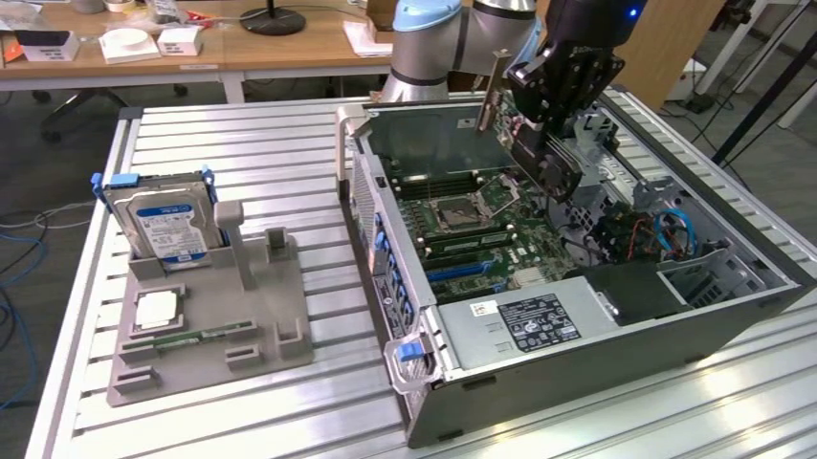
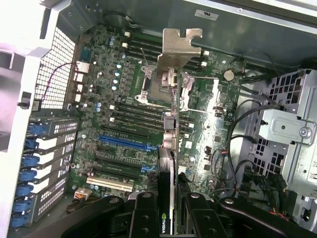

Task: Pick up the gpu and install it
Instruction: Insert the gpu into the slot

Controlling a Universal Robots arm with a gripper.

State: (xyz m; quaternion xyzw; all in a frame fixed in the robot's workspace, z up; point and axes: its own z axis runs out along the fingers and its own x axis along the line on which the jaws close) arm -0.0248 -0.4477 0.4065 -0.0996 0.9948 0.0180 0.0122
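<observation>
Gpu in the tool looks edge-on from wrist view.

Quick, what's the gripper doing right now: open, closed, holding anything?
Gripper: shut on the gpu, held over the motherboard in the open computer case.

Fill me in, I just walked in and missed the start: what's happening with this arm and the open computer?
The arm's gripper is clamped on the gpu, holding it edge-on over the open computer case, above the motherboard. The card is in the air, not seated in any slot yet. On the exterior view's left, a hard drive stands in a grey holder on the table, with a memory stick lying in it.
</observation>
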